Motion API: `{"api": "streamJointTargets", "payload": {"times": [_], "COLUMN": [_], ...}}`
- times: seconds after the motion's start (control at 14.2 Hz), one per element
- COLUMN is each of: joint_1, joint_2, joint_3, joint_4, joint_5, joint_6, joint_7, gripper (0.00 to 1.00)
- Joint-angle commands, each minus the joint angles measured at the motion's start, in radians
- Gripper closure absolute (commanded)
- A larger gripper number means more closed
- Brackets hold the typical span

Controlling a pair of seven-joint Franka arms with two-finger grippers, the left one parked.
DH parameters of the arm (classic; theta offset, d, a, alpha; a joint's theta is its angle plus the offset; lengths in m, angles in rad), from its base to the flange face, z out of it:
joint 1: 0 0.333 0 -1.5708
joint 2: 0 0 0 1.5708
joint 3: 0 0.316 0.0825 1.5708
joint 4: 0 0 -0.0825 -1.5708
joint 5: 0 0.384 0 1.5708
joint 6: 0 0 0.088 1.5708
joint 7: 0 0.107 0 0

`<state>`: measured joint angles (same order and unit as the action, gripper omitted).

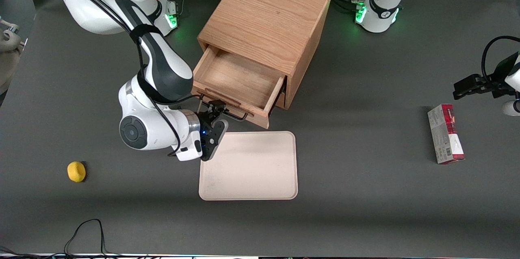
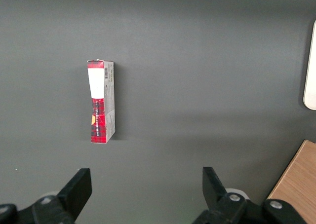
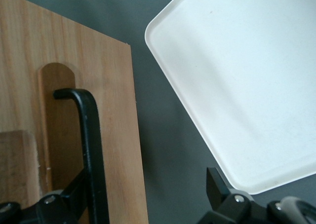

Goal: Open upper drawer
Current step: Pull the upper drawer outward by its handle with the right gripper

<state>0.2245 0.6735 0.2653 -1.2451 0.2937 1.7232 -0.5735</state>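
Note:
The upper drawer (image 1: pixel 239 80), light oak, stands pulled well out of the oak cabinet (image 1: pixel 264 19), its inside bare. Its black wire handle (image 1: pixel 233 114) runs along the drawer front. My gripper (image 1: pixel 219 117) is at the handle's end nearer the working arm, level with the drawer front, and open. In the right wrist view the gripper (image 3: pixel 145 182) has its fingers spread wide: one finger (image 3: pixel 74 187) lies against the handle (image 3: pixel 91 150) on the drawer front (image 3: pixel 116 125), the other (image 3: pixel 215 179) hangs over the table by the tray. The lower drawer is hidden.
A cream tray (image 1: pixel 248 165) lies on the table just in front of the open drawer, and shows in the right wrist view (image 3: pixel 237 86). A yellow ball-like object (image 1: pixel 76 171) lies toward the working arm's end. A red and white box (image 1: pixel 445 133) lies toward the parked arm's end, also in the left wrist view (image 2: pixel 101 101).

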Motion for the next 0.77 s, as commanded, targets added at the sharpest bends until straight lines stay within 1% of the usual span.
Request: {"api": "streamJointTargets", "payload": {"times": [0.0,0.28,0.42,0.7], "joint_1": [-0.011,-0.039,-0.054,-0.066], "joint_2": [0.031,0.037,0.037,0.037], "joint_3": [0.002,0.006,0.005,0.003], "joint_4": [0.056,0.062,0.068,0.076], "joint_5": [0.013,0.016,0.050,0.053], "joint_6": [-0.002,0.019,0.021,0.021], "joint_7": [-0.026,-0.028,-0.029,-0.028], "gripper": [0.00,0.00,0.00,0.00]}}
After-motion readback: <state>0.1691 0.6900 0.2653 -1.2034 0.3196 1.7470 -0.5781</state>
